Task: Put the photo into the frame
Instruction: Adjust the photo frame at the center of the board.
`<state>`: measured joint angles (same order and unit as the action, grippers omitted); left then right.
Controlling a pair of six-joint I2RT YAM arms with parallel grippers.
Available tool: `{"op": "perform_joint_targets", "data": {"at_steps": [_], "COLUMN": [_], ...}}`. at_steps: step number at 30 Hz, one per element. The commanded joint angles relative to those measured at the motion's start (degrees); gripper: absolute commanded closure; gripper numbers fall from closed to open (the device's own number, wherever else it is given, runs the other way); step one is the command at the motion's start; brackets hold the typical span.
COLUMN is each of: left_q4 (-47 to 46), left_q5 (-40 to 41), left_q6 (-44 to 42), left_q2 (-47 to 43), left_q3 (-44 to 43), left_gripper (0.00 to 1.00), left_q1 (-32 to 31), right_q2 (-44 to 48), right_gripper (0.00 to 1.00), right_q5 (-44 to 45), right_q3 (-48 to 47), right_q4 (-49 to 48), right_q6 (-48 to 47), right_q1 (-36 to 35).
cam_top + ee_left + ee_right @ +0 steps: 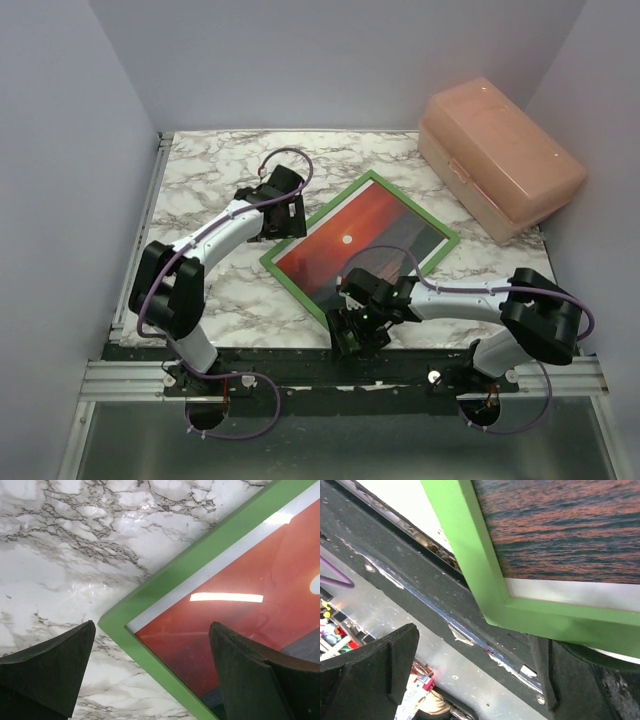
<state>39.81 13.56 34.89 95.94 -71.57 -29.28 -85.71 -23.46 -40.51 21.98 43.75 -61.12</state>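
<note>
Green is the colour you see on top of the frame [317,217]. It lies flat on the marble table [200,170], turned like a diamond. The photo [340,222] sits inside it, picture side up (red sky, small white sun). A thin white strip shows between the photo and the green rail.

Your left gripper [283,228] hangs over the frame's left corner. Its fingers [50,670] are spread wide and hold nothing. In the left wrist view the corner sits in the gap between them, and they do not look like they touch it.

Your right gripper [350,335] is at the frame's near corner, by the table's near edge. Its fingers [370,675] are spread wide too, with nothing held. One finger sits right beside the green rail, but you cannot tell if it touches.

From above, the right arm covers the near corner and part of the dark water. A bright streak of light lies across the photo in the left wrist view. Each wrist view shows just one corner, so the rest is cut off. A pink box [500,160] stands at the back right, well apart from the frame.
</note>
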Motion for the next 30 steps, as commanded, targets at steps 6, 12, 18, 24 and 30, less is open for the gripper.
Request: {"op": "perform_joint_targets", "data": {"at_steps": [6,12,18,24,30], "left_q4": [-1.29,-11.05,-16.77,-26.02,-30.01], "left_q5": [-9.62,-20.82,-27.88,-33.88,-34.68], "left_q6": [5.51,13.21,18.18,24.04,26.72], "left_q2": [-16.96,-27.84,-35.39,-39.32,-37.75], "left_q3": [14.26,31.13,40.58,48.54,51.18], "left_gripper": [0.03,0.06,0.08,0.13,0.17], "left_q1": [0.58,0.54,0.54,0.03,-1.63], "right_q2": [3.27,2.5,0.77,-6.22,-15.61], "right_gripper": [0.0,0.0,0.0,0.0,0.0], "right_q5": [4.75,3.44,1.43,11.01,21.06], "right_q3": [-9.55,-13.87,-17.97,-28.6,-38.09], "right_q4": [2.18,6.89,10.72,16.66,18.28], "right_q6": [-2.47,-9.02,-16.16,-21.33,-23.03], "right_q1": [0.94,10.23,25.66,36.95,44.16]}}
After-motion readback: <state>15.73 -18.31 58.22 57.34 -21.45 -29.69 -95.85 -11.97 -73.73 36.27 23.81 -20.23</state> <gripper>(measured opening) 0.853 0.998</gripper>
